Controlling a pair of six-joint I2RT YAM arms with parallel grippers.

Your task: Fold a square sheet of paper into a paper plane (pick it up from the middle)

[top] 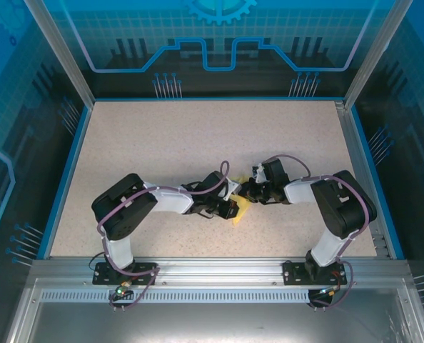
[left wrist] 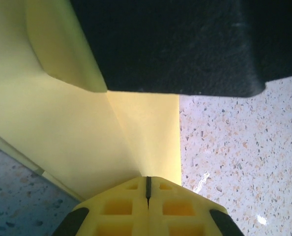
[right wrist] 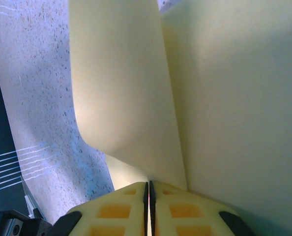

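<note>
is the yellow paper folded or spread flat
Folded, not flat. In the left wrist view the paper has a crease running to the shut left gripper, and a flap curls over.

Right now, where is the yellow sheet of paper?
In the top view, the sheet of paper is at the centre front of the table, held by the left gripper and the right gripper.

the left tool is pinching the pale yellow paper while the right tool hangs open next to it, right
Not quite. The right tool is not open: in the right wrist view its jaws are shut on the thin pale yellow sheet of paper too. The left tool is pinching the same sheet, as you said.
</note>
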